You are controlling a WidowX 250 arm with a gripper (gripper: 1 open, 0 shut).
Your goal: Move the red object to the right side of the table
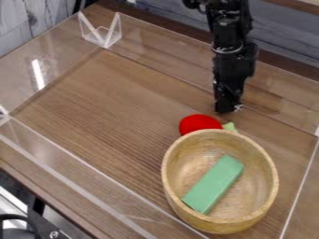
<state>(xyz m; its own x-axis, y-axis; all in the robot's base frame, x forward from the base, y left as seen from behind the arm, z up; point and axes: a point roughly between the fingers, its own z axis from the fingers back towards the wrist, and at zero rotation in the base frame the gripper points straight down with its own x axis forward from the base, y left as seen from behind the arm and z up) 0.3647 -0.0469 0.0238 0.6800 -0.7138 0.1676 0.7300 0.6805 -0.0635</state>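
Observation:
The red object, a small strawberry with a green cap on its right, lies on the brown wood-grain table just behind the rim of the wooden bowl. My gripper hangs from the black arm, points straight down and stands a little behind and to the right of the strawberry, its tips at the tabletop. The fingers are pressed together with nothing between them. A short gap separates them from the strawberry.
A round light wooden bowl sits at the front right with a flat green block lying inside. Low clear acrylic walls border the table. A folded clear acrylic piece stands at the back left.

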